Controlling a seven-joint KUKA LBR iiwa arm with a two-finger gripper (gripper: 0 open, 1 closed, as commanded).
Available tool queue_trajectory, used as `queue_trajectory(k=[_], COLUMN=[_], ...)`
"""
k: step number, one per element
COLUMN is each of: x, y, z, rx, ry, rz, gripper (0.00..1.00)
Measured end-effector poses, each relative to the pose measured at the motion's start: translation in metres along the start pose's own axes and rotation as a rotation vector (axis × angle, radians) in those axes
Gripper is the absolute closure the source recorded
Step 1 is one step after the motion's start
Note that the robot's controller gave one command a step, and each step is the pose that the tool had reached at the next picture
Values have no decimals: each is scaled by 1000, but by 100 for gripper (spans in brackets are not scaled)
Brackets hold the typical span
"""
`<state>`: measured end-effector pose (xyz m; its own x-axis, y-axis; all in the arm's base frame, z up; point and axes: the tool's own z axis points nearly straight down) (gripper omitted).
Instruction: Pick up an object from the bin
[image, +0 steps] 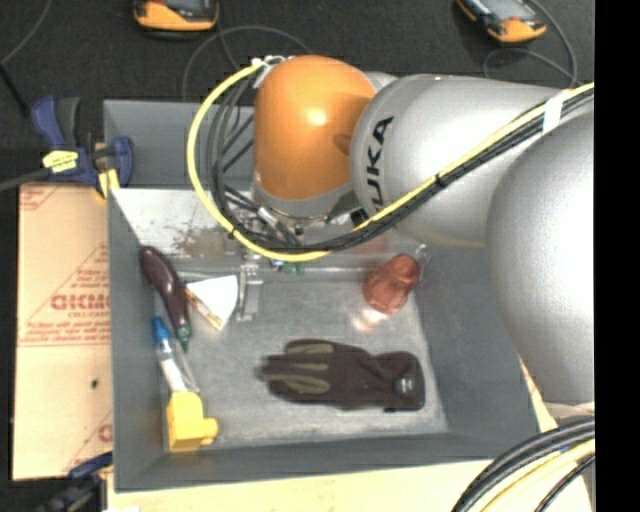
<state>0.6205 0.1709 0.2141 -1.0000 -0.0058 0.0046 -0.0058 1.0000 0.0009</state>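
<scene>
The claw (247, 290) hangs low in the bin (470, 400) under the arm's orange wrist cover, and I cannot tell how far open it is; nothing can be seen in its hold. Just beside it, on the side away from the arm, lies a white wedge-shaped piece (213, 296), perhaps folded card or paper. It is probably very light and thin, likely to slide on the metal floor or crumple, so a pinch across its thicker raised edge looks best. Beyond the wedge lie a dark purple toy eggplant and a blue-and-white pen-like stick (170, 355). Nearer the camera than the claw, a dark glove (345, 376) looks soft and easy to pinch at a fold.
</scene>
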Motion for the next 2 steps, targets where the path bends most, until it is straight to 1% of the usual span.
queue_trajectory(k=[1, 2], x=[-1, 7], y=[-1, -5], z=[-5, 0], rx=[-1, 0], ry=[-6, -10], rz=[3, -47], gripper=[0, 0])
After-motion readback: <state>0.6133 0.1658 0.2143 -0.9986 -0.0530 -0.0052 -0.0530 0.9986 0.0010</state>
